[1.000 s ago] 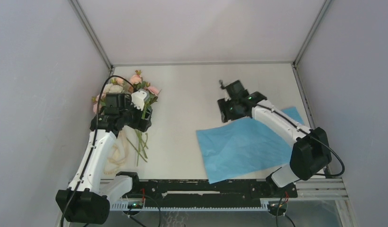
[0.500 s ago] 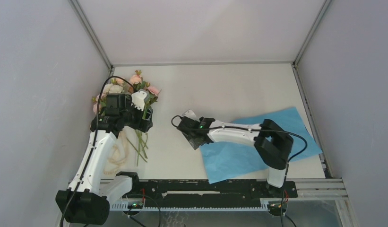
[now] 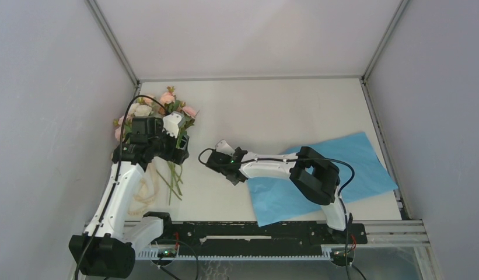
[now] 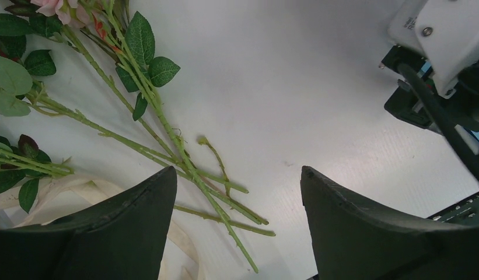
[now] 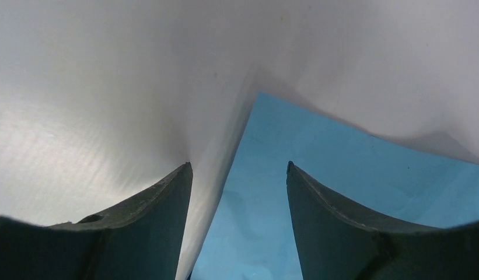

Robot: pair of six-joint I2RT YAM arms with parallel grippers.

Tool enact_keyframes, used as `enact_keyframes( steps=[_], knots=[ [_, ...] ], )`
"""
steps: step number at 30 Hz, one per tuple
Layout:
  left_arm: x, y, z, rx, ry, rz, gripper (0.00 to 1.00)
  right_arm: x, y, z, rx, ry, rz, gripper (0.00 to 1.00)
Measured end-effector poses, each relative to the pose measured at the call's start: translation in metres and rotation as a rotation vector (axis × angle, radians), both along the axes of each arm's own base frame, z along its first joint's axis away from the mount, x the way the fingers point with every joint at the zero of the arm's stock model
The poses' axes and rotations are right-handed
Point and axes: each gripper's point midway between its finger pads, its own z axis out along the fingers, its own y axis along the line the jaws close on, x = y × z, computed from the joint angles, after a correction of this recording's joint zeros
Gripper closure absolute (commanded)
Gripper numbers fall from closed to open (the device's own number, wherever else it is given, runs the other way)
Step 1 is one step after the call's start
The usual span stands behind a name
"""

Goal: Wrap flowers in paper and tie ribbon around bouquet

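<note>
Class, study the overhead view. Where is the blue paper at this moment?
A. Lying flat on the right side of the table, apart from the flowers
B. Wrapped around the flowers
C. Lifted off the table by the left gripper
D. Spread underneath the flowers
A: the paper lies spread flat on the right side of the table, while the flowers lie unwrapped at the far left, well apart from it.

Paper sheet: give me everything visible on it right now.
The paper is one large light-blue sheet, faintly crinkled, lying flat and unfolded on the right half of the white table, turned so a corner points left. Only the blue face shows. The open right gripper straddles the edge at that left corner; whether it touches is unclear. The flowers lie well apart, far left.
</note>
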Motion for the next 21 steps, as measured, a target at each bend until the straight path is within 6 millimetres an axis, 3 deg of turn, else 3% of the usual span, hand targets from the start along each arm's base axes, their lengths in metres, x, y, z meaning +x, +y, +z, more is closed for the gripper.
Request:
enact_keyframes(
  steps=[13, 15, 21],
  knots=[
    [0.0, 0.0, -0.003, -0.003, 0.014, 0.005, 0.18, 0.009, -0.02, -0.003, -0.197, -0.147, 0.013, 0.35],
    [0.001, 0.0, -0.003, -0.003, 0.014, 0.005, 0.18, 0.012, -0.025, -0.003, -0.233, -0.172, 0.015, 0.44],
    [0.0, 0.0, -0.003, -0.003, 0.014, 0.006, 0.18, 0.017, -0.039, -0.01, -0.327, -0.172, 0.031, 0.97]
  ],
)
